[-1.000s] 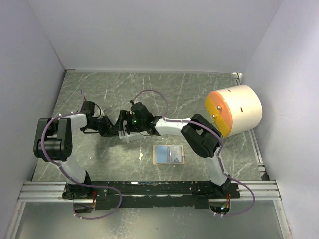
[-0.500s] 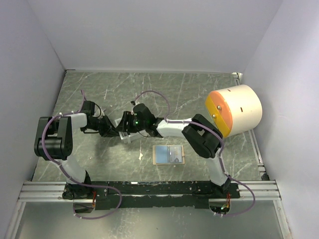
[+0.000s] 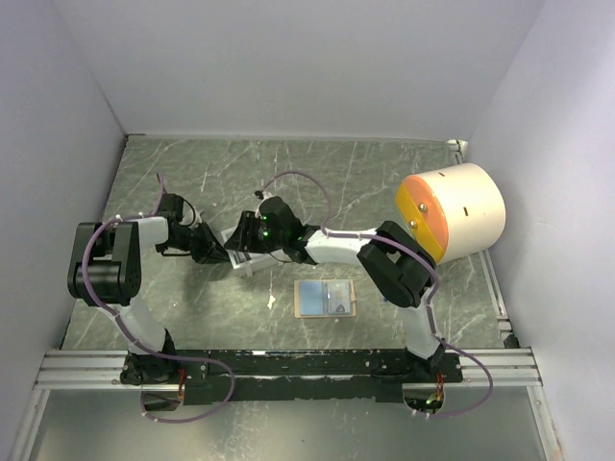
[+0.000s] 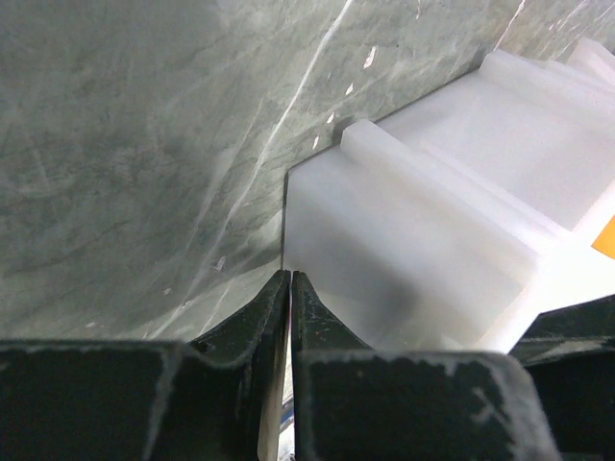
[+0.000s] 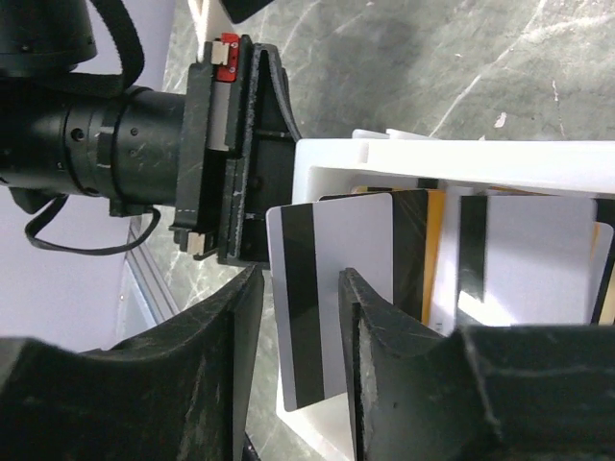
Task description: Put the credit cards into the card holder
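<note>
The card holder [image 3: 326,299] lies open and flat on the marble table, tan, with a bluish card in it. Left of it stands a white tray [image 4: 432,182] holding several upright credit cards. My left gripper [image 4: 290,276] is shut and empty against the tray's outside. My right gripper [image 5: 300,279] hovers over the tray [image 5: 480,154], jaws partly open. A white card with a black stripe [image 5: 332,288] shows in their gap, with a slit left beside the left finger [image 5: 235,327]. Black [image 5: 411,250], orange [image 5: 434,250] and another white card [image 5: 533,259] stand to its right. From above, both grippers [image 3: 223,248] [image 3: 250,236] meet at the tray.
A big cream cylinder with an orange face [image 3: 452,213] sits at the right. A small white scrap [image 3: 271,302] lies left of the card holder. White walls close in three sides, and a metal rail [image 3: 288,365] runs along the near edge.
My right gripper's jaws have narrowed around the white striped card and the wrist has shifted slightly. The left gripper has stayed shut and empty against the tray.
</note>
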Controlling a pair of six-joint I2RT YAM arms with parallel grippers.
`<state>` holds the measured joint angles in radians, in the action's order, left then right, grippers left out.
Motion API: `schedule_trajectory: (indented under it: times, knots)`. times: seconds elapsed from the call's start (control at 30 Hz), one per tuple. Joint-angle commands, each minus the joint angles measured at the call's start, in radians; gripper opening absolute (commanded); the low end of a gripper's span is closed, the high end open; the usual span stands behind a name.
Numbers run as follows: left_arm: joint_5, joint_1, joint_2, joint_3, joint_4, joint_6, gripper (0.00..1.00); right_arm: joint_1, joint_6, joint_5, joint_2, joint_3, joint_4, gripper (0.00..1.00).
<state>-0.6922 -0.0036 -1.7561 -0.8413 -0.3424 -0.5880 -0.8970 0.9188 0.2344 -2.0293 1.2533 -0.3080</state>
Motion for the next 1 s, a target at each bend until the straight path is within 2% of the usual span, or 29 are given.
schedule_trajectory:
  times: [0.0, 0.2, 0.47, 0.73, 0.97]
  knots:
    - [-0.022, -0.01, -0.011, -0.033, 0.029, -0.015, 0.15, -0.015, 0.02, 0.028, 0.042, -0.003, -0.055, 0.35]
    - [-0.02, -0.012, -0.014, -0.046, 0.021, -0.013, 0.15, -0.014, 0.009, 0.013, 0.036, 0.002, -0.038, 0.13]
    - [-0.015, -0.012, -0.012, -0.05, 0.011, -0.009, 0.15, -0.016, -0.022, -0.01, 0.039, 0.009, -0.019, 0.0]
    - [0.023, -0.011, -0.001, -0.075, -0.033, 0.006, 0.15, -0.015, -0.122, -0.167, 0.11, 0.003, 0.103, 0.0]
    - [0.135, -0.009, 0.065, -0.118, -0.101, 0.014, 0.2, -0.013, -0.15, -0.216, 0.203, -0.049, 0.094, 0.0]
